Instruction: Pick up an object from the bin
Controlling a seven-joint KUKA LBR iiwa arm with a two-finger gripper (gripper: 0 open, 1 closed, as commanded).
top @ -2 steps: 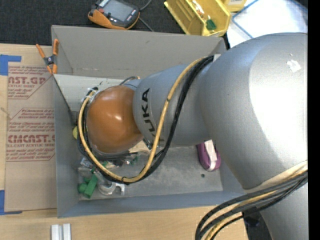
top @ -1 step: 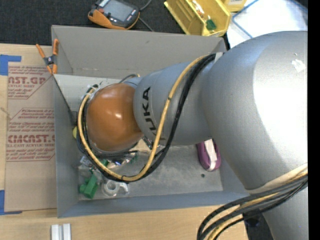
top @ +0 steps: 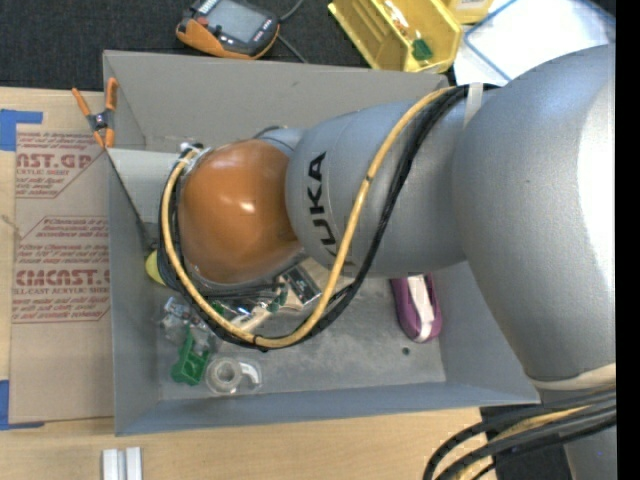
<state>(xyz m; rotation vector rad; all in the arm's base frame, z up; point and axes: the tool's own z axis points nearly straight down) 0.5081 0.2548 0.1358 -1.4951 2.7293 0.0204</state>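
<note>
A green plastic piece [top: 188,361] lies near the bin's front left corner. A clear tape roll [top: 233,375] lies flat just to its right. Above them is a small clear, glinting object [top: 178,315]. A yellow rounded thing [top: 157,266] peeks out at the left wall, partly hidden by the orange dome. A purple and white oblong object [top: 416,307] lies on the bin floor at the right, beside the arm.
The grey arm with its orange dome and yellow and black cables reaches in from the right. It covers the middle and back of the bin and hides whatever lies beneath. Bare grey floor shows along the front between the tape roll and the purple object.
</note>
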